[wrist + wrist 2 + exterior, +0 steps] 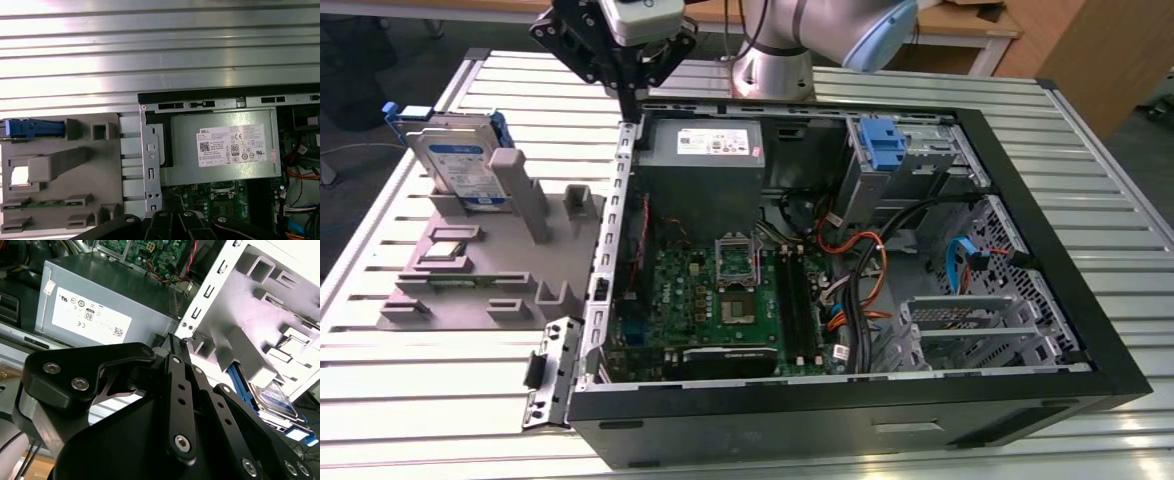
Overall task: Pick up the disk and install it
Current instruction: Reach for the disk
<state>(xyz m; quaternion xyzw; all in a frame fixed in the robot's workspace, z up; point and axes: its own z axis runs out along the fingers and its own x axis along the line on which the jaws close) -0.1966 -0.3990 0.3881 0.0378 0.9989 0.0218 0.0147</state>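
The disk [460,165] is a silver drive with a white-and-blue label and blue rails. It stands on edge in a grey holder [480,260] at the exterior view's left, beside the open computer case [854,400]. My gripper [632,110] hangs above the case's rear corner, to the right of the disk and clear of it. Its fingers are shut together with nothing between them. In the first wrist view the disk [30,128] is seen edge-on as a blue strip, away from the gripper [172,216]. In the second wrist view the disk [272,395] lies beyond the gripper [177,340].
Inside the case are a grey power-supply box [700,150] with a white sticker, a green motherboard [720,290], orange and blue cables [854,250], a blue bracket [881,150] in the upper bay and a metal drive cage [961,320]. Everything rests on a slatted metal table [440,370].
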